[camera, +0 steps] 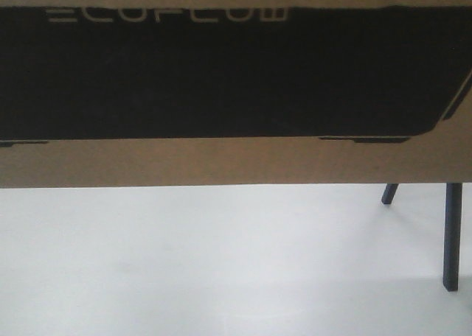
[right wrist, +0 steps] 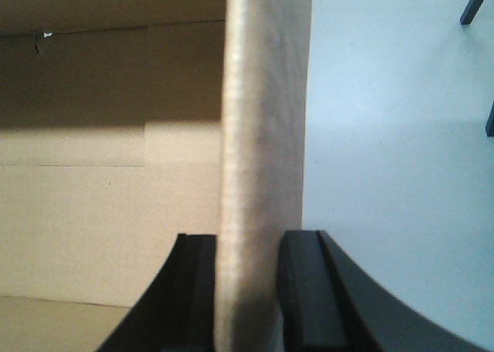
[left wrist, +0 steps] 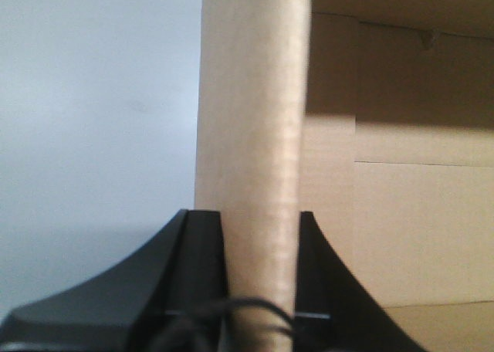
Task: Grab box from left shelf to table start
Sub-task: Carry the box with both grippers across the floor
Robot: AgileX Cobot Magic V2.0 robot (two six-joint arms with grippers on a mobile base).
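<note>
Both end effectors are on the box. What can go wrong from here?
1. The left end effector and right end effector each pinch only one thin cardboard wall of the box. Under load that wall may bend, tear or slip out.
2. The box fills the front view, so its clearance over the floor is hard to judge. It might land hard.
3. Dark legs show by the box's right end, and a sideways shift could hit them.

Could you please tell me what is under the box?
The white floor lies below the box; the part beneath it is covered, so contact cannot be seen.
</note>
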